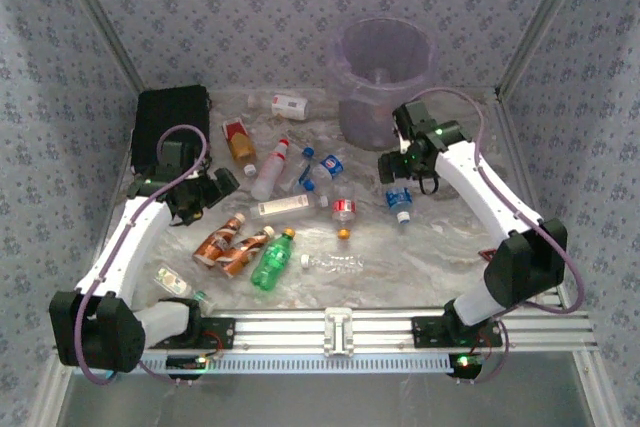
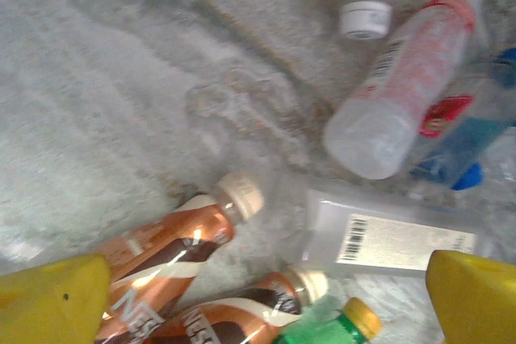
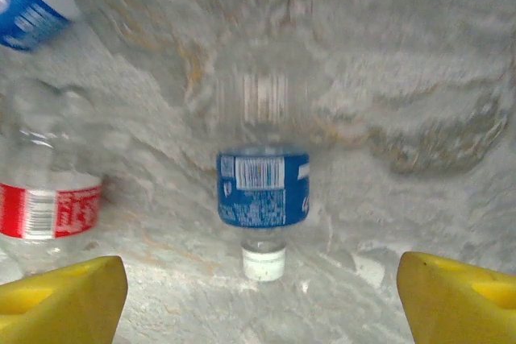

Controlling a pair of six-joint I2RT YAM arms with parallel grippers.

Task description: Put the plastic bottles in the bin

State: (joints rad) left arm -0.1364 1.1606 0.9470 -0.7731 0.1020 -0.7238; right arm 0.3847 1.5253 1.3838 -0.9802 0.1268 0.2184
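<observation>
Both open, empty — left hand (image 2: 262,304), right hand (image 3: 262,300) near blue-labelled bottle (image 3: 263,189)

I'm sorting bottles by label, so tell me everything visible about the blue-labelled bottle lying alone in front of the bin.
The blue-labelled bottle is small clear plastic with a blue wrap label bearing a white barcode panel and a white cap. It lies on its side on the marbled table, cap toward the arms' bases. Its clear body looks blurred. Nothing touches it; the red-labelled bottle lies apart beside it.
</observation>
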